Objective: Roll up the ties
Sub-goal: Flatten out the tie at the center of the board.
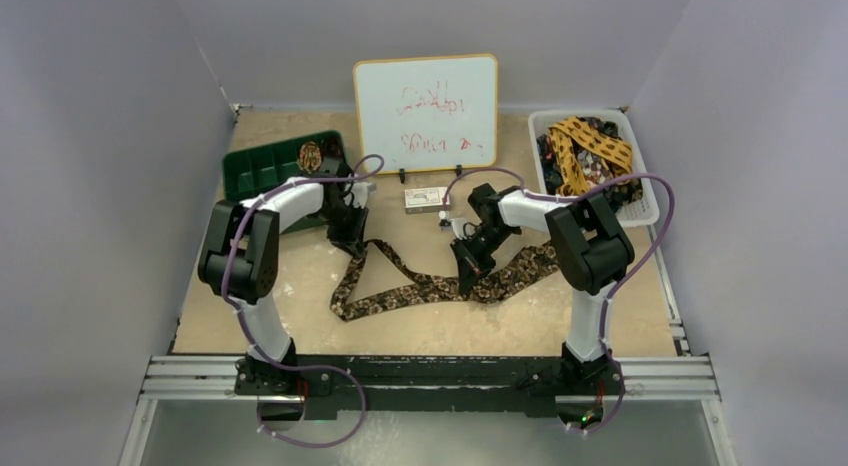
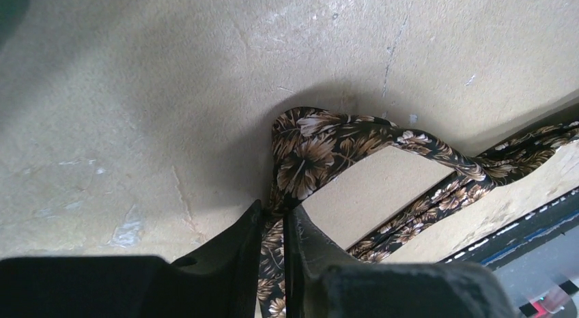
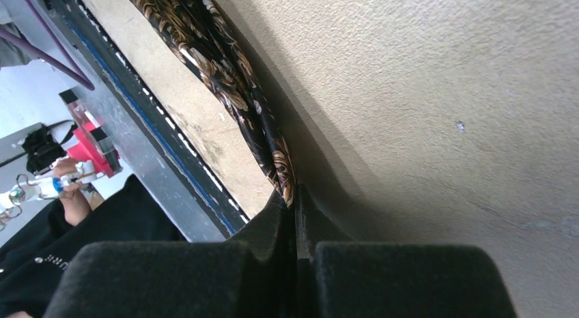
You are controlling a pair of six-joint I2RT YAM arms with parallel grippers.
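One tie (image 1: 420, 286) lies slack across mid-worktop (image 1: 450, 326), with bare room toward the near edge. Left fingers (image 2: 256, 219), nearly closed, pinch it; right fingers (image 3: 287, 207) clamp it tight. Two coils sit in the tray (image 1: 250, 171). The basket (image 1: 537, 136) pile (image 1: 585, 151) is uncountable.

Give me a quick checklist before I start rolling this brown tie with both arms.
1. Left tool grips the brown leaf-print fabric necktie: ok, fabric pinched between its fingers.
2. Right tool grips that necktie: ok, shut on it.
3. Necktie flat and straight: not ok, it bends and twists between the tools.
4. Necktie clear of the small white box: ok.
5. Green plastic tray has room: ok, free compartments left of the two rolled ties.
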